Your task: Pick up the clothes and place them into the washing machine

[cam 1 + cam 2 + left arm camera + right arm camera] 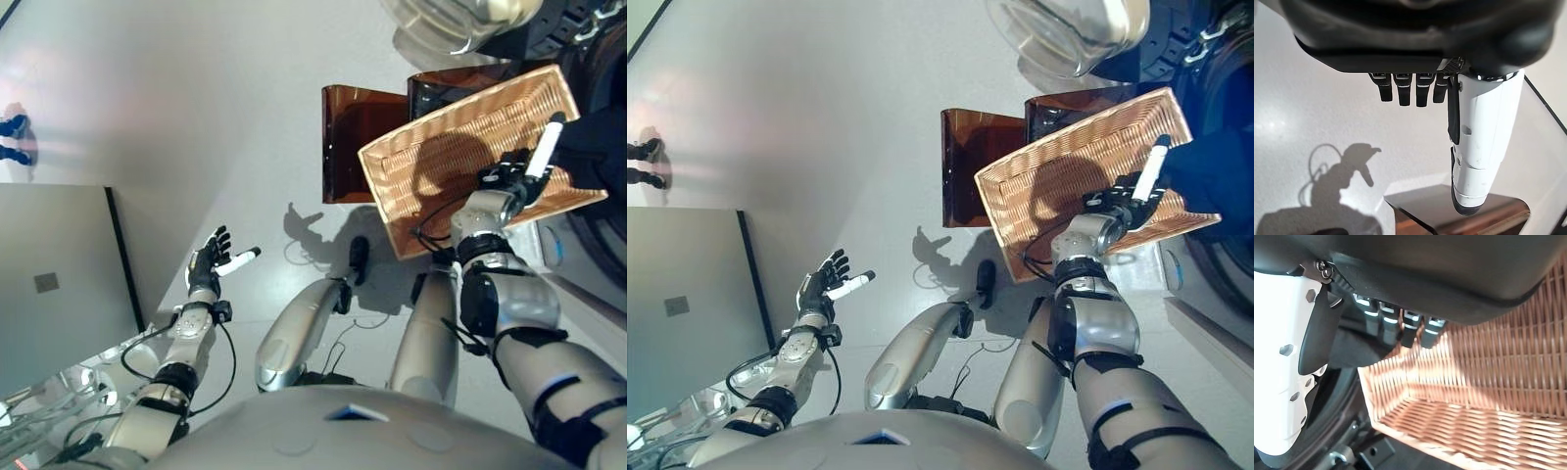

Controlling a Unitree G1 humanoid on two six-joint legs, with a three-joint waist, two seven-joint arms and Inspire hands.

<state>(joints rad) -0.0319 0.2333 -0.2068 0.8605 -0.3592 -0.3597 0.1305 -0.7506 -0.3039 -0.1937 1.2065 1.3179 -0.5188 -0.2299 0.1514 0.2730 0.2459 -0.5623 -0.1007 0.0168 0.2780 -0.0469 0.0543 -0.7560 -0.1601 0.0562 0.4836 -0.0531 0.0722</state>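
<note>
Right hand (509, 181) hovers over the wicker basket (441, 162), fingers relaxed, holding nothing; left hand (208, 262) spread wide.

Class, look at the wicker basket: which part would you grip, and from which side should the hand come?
Grip the basket by its rim on the long side under the right hand, coming from above, thumb outside the wall and fingers inside. No handles show, and the thin upright wall should suit a pinch. The left hand is open, far off over the floor.
</note>
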